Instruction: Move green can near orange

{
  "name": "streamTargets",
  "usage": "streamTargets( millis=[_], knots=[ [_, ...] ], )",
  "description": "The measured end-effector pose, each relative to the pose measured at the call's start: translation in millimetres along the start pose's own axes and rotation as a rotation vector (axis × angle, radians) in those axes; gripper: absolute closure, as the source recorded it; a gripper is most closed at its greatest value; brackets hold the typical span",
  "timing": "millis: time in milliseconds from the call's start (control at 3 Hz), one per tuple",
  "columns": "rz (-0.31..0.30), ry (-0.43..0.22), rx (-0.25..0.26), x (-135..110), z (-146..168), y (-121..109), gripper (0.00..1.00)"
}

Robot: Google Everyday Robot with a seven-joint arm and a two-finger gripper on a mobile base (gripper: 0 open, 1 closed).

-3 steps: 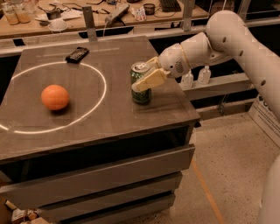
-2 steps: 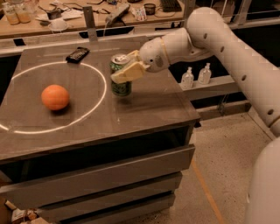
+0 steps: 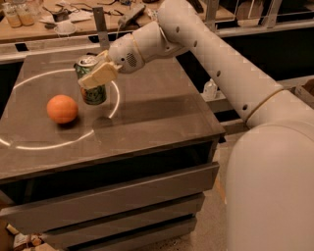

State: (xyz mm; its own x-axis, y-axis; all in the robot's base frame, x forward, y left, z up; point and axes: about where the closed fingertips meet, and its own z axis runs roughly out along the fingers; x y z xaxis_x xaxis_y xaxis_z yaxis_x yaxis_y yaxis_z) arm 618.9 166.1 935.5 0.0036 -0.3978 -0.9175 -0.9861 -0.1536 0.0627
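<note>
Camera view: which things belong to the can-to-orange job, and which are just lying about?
Job: green can; orange, left of it; end effector, clamped on the can.
Lying about: jars on the back bench; bottle right of the table.

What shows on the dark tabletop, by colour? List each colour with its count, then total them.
Green: 1, the green can, clasped by the gripper at the back left of the table, right of the fruit.
Orange: 1, the orange, lying free.
Total: 2
</note>
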Motion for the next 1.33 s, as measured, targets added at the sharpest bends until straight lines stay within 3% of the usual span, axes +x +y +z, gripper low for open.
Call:
streamTargets(
  millis=[333, 667, 1333],
  knots=[
    [0.029, 0.049, -0.054, 10.2, 28.8, -4.9, 1.0],
    [0.059, 0.076, -0.057, 24.0, 33.2, -8.3, 1.0],
    [0.066, 0.068, -0.078, 30.8, 46.2, -11.4, 0.59]
  ],
)
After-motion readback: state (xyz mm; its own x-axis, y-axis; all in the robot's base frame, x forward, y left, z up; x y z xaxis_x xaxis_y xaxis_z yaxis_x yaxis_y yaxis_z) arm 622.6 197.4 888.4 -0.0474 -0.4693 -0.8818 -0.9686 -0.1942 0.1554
